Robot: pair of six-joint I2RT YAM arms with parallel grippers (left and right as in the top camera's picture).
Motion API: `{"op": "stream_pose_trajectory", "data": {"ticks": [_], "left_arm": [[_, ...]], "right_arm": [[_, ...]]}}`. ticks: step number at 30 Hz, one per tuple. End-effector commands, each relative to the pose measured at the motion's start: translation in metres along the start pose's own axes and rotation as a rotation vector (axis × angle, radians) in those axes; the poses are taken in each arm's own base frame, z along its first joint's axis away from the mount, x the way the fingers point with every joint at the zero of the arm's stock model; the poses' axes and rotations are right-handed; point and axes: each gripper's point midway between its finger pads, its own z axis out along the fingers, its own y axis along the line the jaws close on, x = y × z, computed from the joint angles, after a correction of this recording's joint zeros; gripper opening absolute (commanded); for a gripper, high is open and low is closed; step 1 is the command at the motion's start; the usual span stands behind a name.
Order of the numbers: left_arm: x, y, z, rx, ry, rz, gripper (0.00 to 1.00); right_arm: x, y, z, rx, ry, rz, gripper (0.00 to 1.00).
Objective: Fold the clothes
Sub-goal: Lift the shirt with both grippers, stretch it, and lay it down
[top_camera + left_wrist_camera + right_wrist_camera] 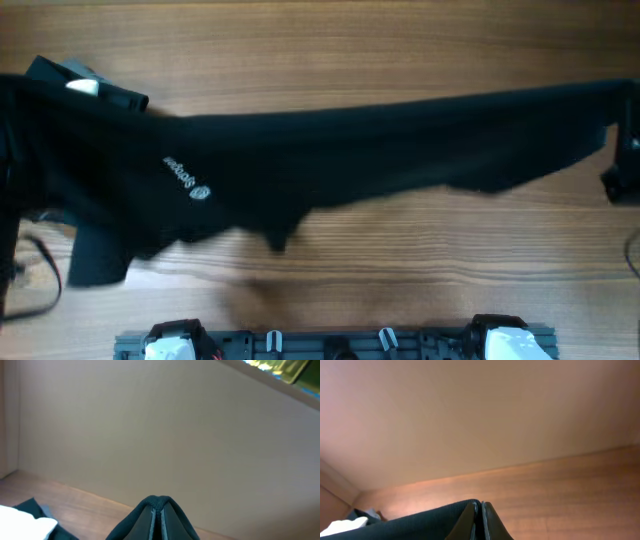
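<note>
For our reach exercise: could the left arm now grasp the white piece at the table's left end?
Probably not: the left gripper is shut on the black garment, though the white piece lies uncovered nearby.

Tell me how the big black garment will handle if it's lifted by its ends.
Probably floppy: the black garment spans between the left gripper and right gripper, both shut on it, yet its lower edge hangs uneven and bunched. Likely light for its size, since two small pinches seem to carry it.

Left end effector [157, 506] and right end effector [481, 508] are pinched closed.
</note>
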Motion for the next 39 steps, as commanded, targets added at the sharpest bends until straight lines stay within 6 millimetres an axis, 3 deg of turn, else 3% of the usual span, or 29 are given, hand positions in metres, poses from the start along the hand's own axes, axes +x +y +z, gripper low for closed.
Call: {"op": "stream_pose_trajectory", "data": {"ticks": [1,4,6,9,11,15,18,21,23,27,29,33,36,39], "left_arm": [[0.028,0.024,0.081,-0.098,0.135,0.040,0.04],[0.046,0.022,0.139,-0.043,0.199,0.074,0.04],[0.053,0.006,0.189,0.077,0.202,0.069,0.04],[0.040,-0.017,0.230,0.193,0.107,0.057,0.04],[0.009,-0.032,0.231,0.245,-0.010,0.073,0.04],[-0.050,-0.051,0.199,0.274,-0.189,0.103,0.04],[-0.050,-0.052,0.188,0.261,-0.152,0.108,0.04],[-0.019,-0.039,0.191,0.214,-0.024,0.136,0.04],[0.011,-0.024,0.194,0.156,0.102,0.119,0.05],[0.089,0.016,0.192,-0.002,0.418,0.085,0.12],[0.136,0.035,0.190,-0.067,0.604,0.065,0.17],[0.224,0.069,0.188,-0.184,0.946,0.024,0.14],[0.281,0.087,0.182,-0.240,1.174,-0.020,0.09],[0.314,0.090,0.174,-0.241,1.300,-0.059,0.08]], "right_arm": [[0.015,-0.024,0.063,0.075,0.134,0.020,0.04],[0.018,-0.031,0.116,0.068,0.188,0.031,0.04],[0.014,-0.032,0.155,0.033,0.191,0.033,0.04],[-0.004,-0.034,0.201,0.004,0.123,0.003,0.04],[-0.022,-0.033,0.208,-0.010,0.056,-0.046,0.04],[-0.062,-0.024,0.184,-0.022,-0.088,-0.121,0.04],[-0.067,-0.025,0.171,-0.012,-0.104,-0.125,0.04],[-0.052,-0.036,0.171,0.042,-0.045,-0.123,0.04],[-0.030,-0.043,0.177,0.057,0.046,-0.128,0.05],[0.036,-0.059,0.190,0.089,0.319,-0.107,0.04],[0.081,-0.070,0.197,0.100,0.509,-0.083,0.04],[0.153,-0.086,0.212,0.121,0.793,-0.032,0.04],[0.194,-0.095,0.216,0.137,0.939,-0.002,0.04],[0.222,-0.100,0.210,0.151,1.040,0.021,0.04]]}}
